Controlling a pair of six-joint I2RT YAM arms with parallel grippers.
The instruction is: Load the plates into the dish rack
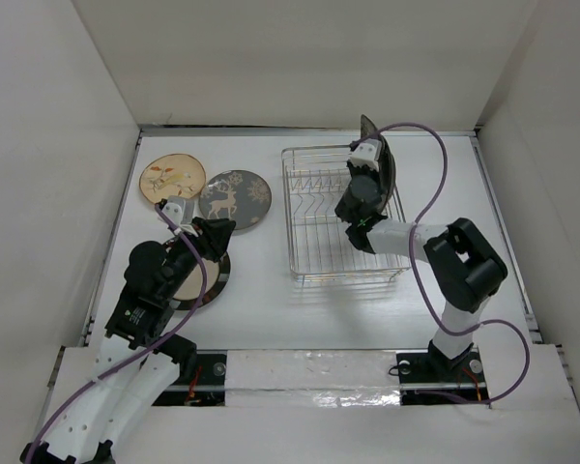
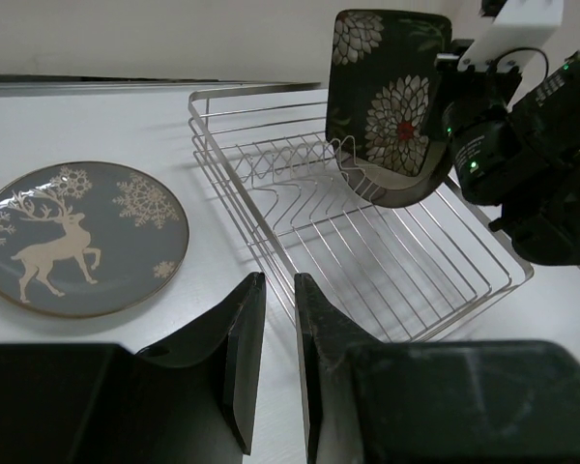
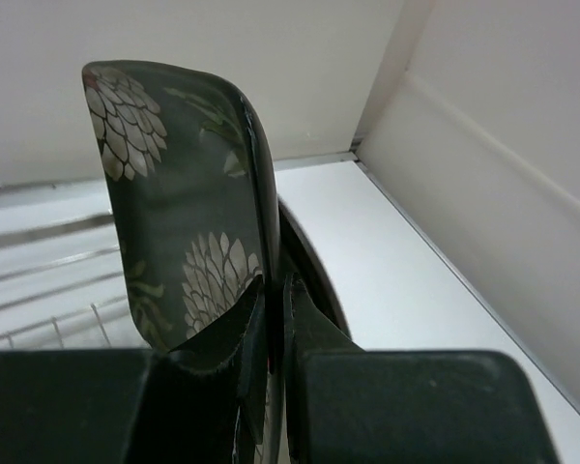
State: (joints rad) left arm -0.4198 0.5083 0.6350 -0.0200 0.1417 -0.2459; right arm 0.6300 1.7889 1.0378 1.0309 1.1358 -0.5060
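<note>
**One plate going in, three waiting on the counter**

The right gripper (image 3: 274, 290) is clamped on the edge of the black flowered plate (image 3: 174, 193) and holds it upright at the far right end of the dish rack (image 1: 319, 227). Its lower edge is down among the prongs, though I cannot tell whether it is seated. Just behind it is a dark curved rim (image 3: 317, 275), probably a plate already racked.

Three plates lie flat on the counter (image 1: 261, 300), left of the rack: the tan floral plate (image 1: 172, 180), the deer plate (image 1: 235, 200) and a cream-centred plate (image 1: 191, 282). The left gripper (image 2: 277, 285) hangs over that last one, jaws a narrow gap apart and holding nothing.

By my reckoning the job is under halfway, with this plate to release and three more to load.
</note>
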